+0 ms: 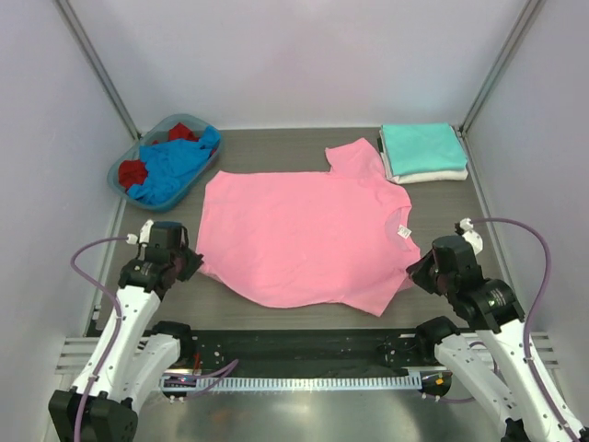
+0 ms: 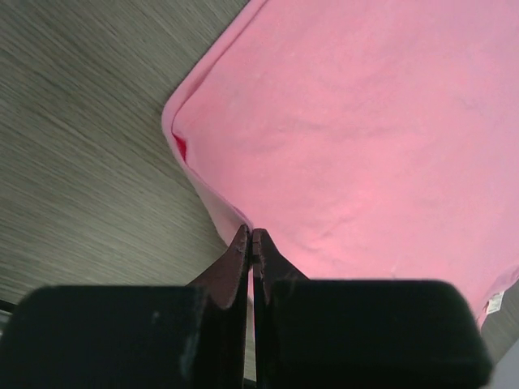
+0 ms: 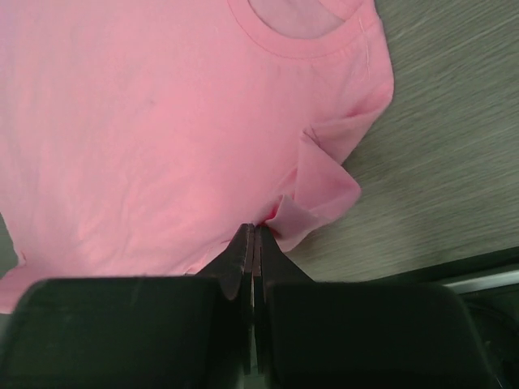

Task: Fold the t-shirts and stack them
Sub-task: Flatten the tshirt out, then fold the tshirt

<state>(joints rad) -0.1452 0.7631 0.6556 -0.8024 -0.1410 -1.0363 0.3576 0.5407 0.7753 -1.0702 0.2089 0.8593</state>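
A bright pink t-shirt (image 1: 304, 239) lies in the middle of the grey wood-grain desk (image 1: 276, 152), its near side lifted by both pincers. Its collar faces the right of the frame and its hem the left. A white label (image 1: 403, 231) shows inside the neck. One sleeve points toward the top of the frame, the other toward the lower right.

The left pincer (image 1: 193, 265) sits at the shirt's lower left corner. In the left wrist view its dark fingers (image 2: 235, 267) are pressed together, tips right on the hem's edge, apparently nipping the pink cloth. The right pincer (image 1: 413, 272) sits at the shirt's right edge, just below the collar. In the right wrist view its fingers (image 3: 239, 259) are also pressed together, with a puckered fold of sleeve cloth caught at the tips.

In the upper right of the top view a folded teal t-shirt (image 1: 421, 145) rests on a folded white t-shirt (image 1: 433, 175), forming a neat pile just beside the pink shirt's upper sleeve. In the upper left stands a blue-rimmed basket (image 1: 180, 117), holding a crumpled blue t-shirt (image 1: 170, 168) with red t-shirt (image 1: 132, 172) cloth showing at its left and top.
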